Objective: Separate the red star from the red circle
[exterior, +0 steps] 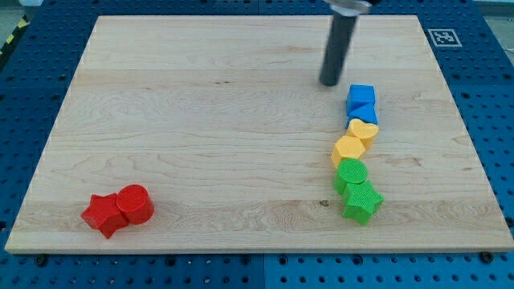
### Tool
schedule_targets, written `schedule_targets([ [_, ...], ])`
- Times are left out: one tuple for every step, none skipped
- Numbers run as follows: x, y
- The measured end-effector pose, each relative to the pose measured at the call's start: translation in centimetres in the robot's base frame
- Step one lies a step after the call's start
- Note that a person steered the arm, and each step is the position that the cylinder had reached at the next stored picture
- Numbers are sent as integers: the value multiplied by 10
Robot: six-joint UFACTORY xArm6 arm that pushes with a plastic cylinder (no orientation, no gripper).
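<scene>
The red star [103, 214] lies near the view's bottom left corner of the wooden board, touching the red circle [135, 204] on its right. My tip [330, 83] rests on the board in the upper right part, far from both red blocks. It stands just left of and above the blue blocks [361, 103].
A column of blocks runs down the view's right side: two blue blocks on top, a yellow heart [364, 131], a yellow hexagon [348, 150], a green circle [351, 173] and a green star [361, 201]. The wooden board [201, 120] sits on a blue perforated table.
</scene>
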State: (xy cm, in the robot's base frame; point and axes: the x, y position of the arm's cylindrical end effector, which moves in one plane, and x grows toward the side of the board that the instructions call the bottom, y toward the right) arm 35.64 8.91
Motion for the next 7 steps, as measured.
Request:
schedule_targets([
  [0, -77],
  [12, -166],
  [38, -237],
  [91, -279],
  [156, -293],
  [220, -305],
  [261, -313],
])
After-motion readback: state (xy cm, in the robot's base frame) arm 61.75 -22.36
